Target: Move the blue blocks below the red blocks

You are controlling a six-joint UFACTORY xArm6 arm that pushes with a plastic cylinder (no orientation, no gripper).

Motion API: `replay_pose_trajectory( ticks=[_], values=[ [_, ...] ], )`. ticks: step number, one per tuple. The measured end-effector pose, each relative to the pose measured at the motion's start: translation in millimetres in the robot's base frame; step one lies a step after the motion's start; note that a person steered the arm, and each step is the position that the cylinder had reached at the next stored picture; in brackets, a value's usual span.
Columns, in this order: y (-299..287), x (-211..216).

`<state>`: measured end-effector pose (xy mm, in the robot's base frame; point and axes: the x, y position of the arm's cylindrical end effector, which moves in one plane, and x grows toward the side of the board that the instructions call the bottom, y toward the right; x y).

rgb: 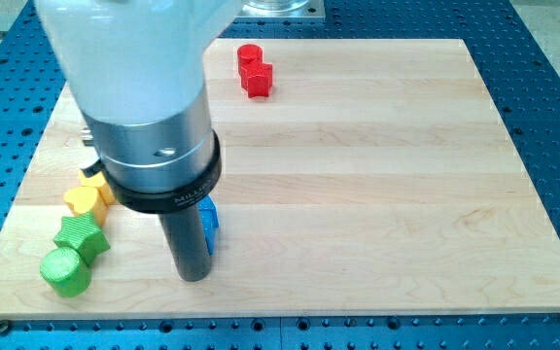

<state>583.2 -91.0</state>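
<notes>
A pale wooden board is set on a blue perforated table. Red blocks are seen near its top edge, yellow and green blocks at its left, and a blue block partly hidden.

Pale wooden board with lengthwise grain under even bright light, lying on a blue perforated metal bench that frames it left, right and near, a grey metal plate at the far edge
</notes>
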Motion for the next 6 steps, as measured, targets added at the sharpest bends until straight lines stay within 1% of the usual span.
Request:
replay_pose_trajectory(
  ticks=[1, 2, 4, 5, 6],
  values=[
    [-5.5, -5.6],
    [-6.2, -22.2],
    [-6.2, -103.3],
    [-1.2, -123.0],
    [33.3, -123.0]
  ],
)
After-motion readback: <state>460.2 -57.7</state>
